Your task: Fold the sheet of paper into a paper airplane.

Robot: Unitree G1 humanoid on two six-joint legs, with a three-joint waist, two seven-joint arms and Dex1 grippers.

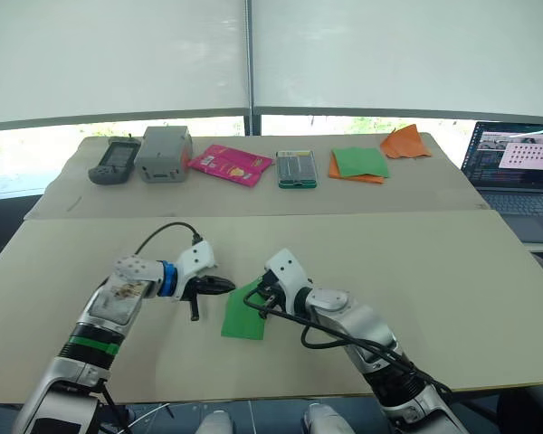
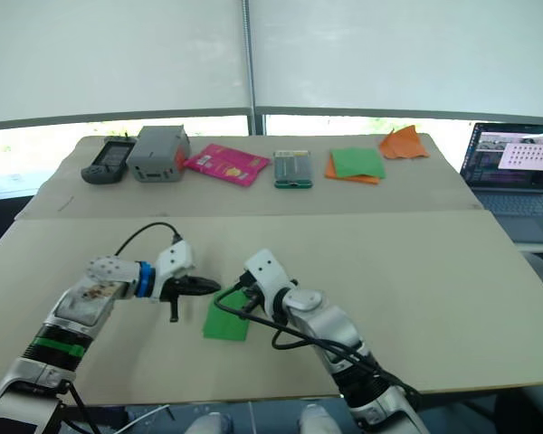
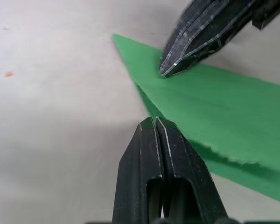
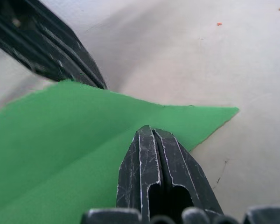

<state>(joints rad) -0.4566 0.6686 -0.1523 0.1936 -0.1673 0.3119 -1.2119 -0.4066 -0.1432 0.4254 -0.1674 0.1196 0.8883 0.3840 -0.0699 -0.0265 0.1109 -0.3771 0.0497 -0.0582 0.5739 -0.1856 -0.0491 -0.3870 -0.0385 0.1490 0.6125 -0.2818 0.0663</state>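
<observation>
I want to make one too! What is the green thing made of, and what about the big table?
The sheet of paper looks like thin matte green paper: it shows a fold and a slightly ragged edge. The table looks like plain tan board, perhaps cardboard or wood; I can't tell which.

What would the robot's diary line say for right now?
left gripper: shut, tip at sheet of paper edge | right gripper: shut, pressing on sheet | sheet: partly folded, on table | airplane: not yet formed

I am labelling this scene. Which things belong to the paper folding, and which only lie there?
Job: sheet of paper, left gripper, right gripper.

Lying about: handheld device, grey box, pink packet, green-and-orange stack, orange paper piece, laptop.
</observation>
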